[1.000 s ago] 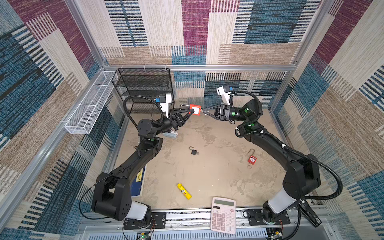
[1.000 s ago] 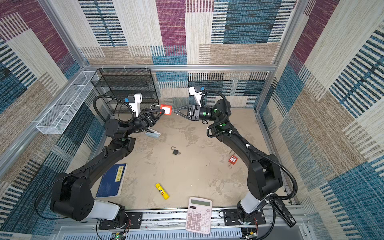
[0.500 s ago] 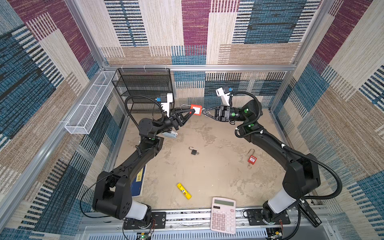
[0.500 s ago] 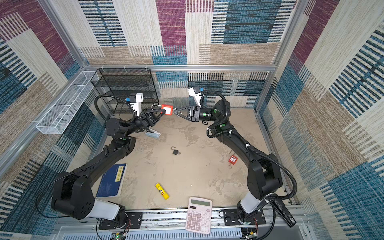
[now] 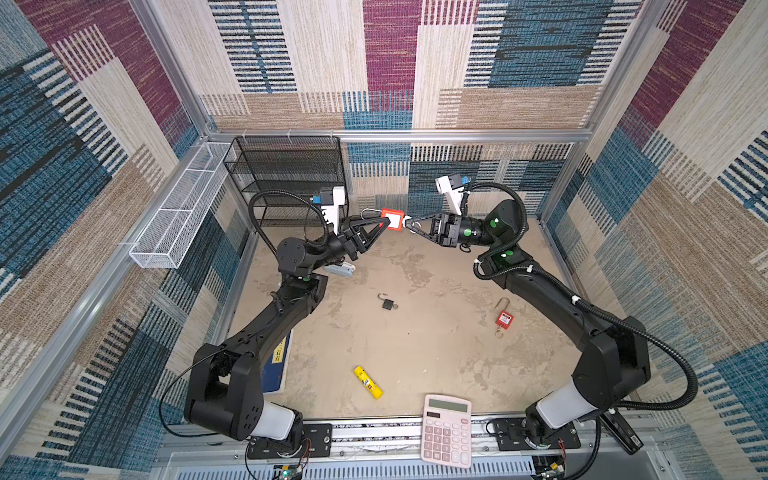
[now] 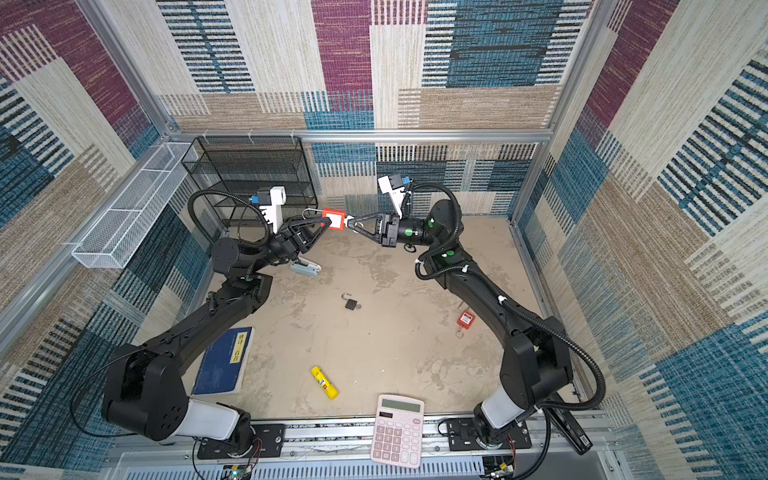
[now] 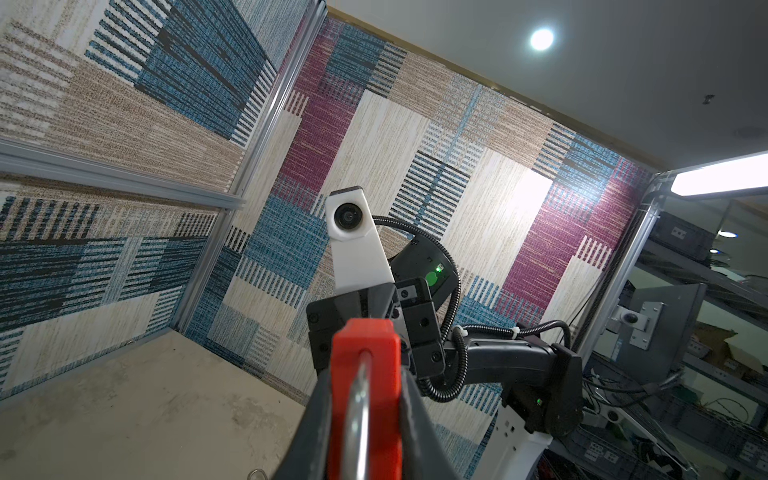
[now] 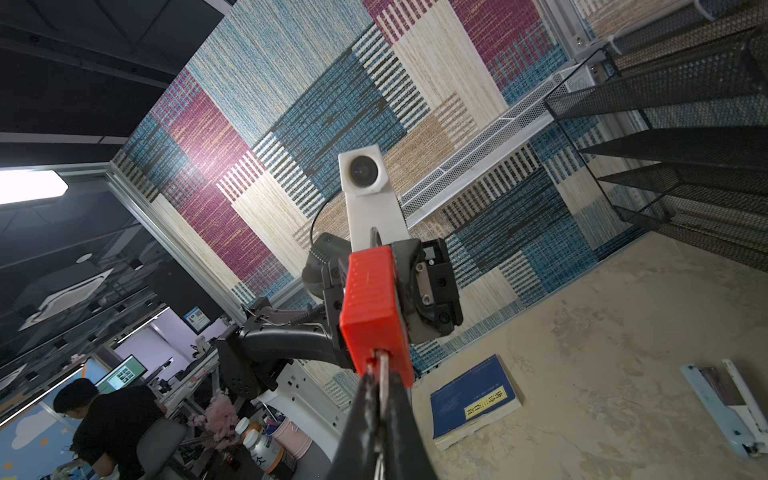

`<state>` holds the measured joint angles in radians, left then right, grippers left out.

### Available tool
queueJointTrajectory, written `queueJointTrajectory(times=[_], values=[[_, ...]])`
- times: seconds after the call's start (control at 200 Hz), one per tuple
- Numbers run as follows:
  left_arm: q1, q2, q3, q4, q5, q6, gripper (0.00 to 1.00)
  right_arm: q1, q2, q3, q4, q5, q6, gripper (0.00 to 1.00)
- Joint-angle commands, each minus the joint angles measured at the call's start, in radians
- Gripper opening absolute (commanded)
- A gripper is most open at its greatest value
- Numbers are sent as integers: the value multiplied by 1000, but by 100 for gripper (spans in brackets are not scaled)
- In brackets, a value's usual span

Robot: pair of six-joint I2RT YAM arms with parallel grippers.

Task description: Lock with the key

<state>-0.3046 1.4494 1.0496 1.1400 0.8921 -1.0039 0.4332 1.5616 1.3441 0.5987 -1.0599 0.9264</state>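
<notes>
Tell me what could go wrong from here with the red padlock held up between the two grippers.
1. The red padlock hangs above the table, pinched only at the tips of the left gripper. Twisting the key could spin it loose and drop it.
2. The right gripper holds the thin key at its very tips, so it may slip instead of turning.
3. The arms meet tip to tip, so slight misalignment could bend the key.

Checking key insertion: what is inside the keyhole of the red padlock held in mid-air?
A metal key enters the end of the red padlock, pinched by the shut right gripper. The left gripper clamps the body. How deep the blade sits is hidden.
</notes>
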Motion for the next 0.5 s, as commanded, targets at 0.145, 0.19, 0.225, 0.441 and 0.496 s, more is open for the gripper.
queueJointTrajectory(times=[0.145, 0.19, 0.225, 0.441, 0.496], values=[[-5, -21, -34, 24, -87, -135, 0, 51, -74, 59, -154, 111, -380, 0], [-5, -38, -46, 15, -98, -135, 0, 55, -87, 58, -167, 120, -428, 0], [-5, -51, -52, -3, -102, -126, 0, 55, -93, 59, -181, 128, -454, 0], [-2, -80, -23, -112, -36, -71, 0, 55, -73, 102, -207, 62, -440, 0], [5, -77, -13, -122, -31, -82, 0, 54, -61, 121, -227, 31, -428, 0]])
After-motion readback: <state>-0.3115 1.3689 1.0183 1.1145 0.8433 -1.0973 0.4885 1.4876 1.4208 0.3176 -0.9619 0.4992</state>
